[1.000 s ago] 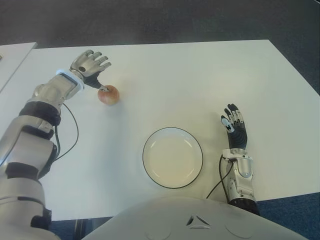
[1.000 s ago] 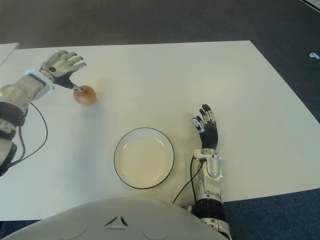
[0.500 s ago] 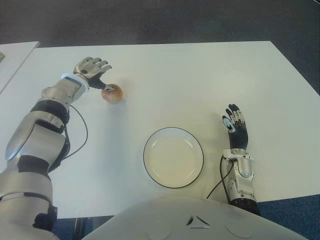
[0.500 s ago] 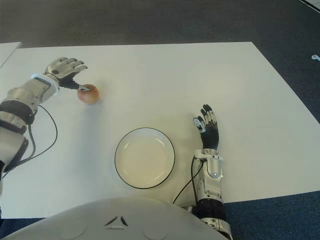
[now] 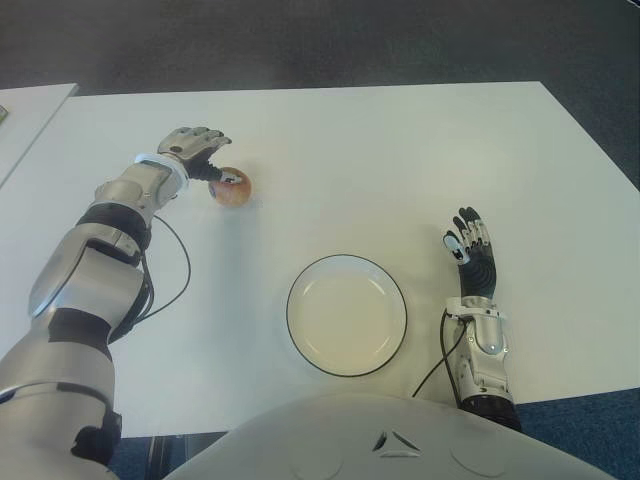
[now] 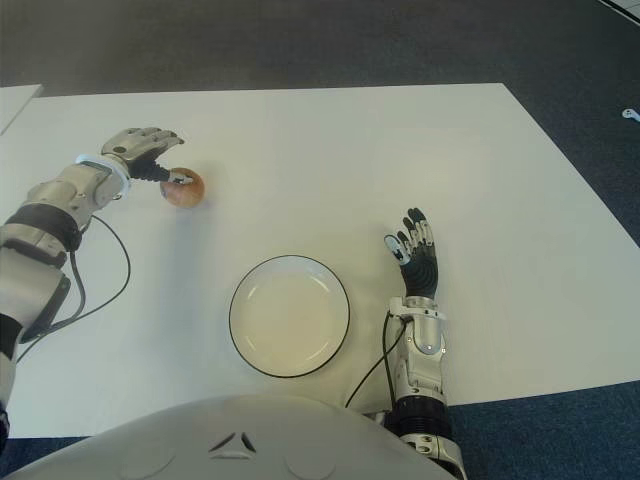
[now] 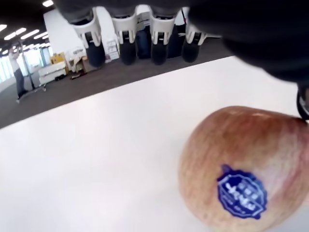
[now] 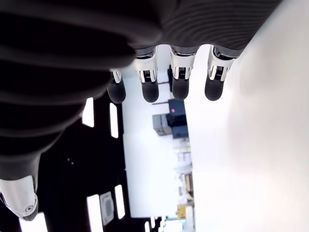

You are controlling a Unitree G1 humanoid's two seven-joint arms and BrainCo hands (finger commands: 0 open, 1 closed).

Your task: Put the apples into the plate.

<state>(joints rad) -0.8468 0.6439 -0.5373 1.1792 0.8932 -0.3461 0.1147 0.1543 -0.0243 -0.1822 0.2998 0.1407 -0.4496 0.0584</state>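
as left hand touches apple

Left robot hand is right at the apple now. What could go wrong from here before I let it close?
The left robot hand only has its thumb against the apple; its fingers stay spread, so the round apple may roll away across the bare table. The plate sits well apart, so a loose grasp could drop it on the way.

White desk on dark grey carpet. Second white surface beyond the left edge. Ceiling lights overhead.
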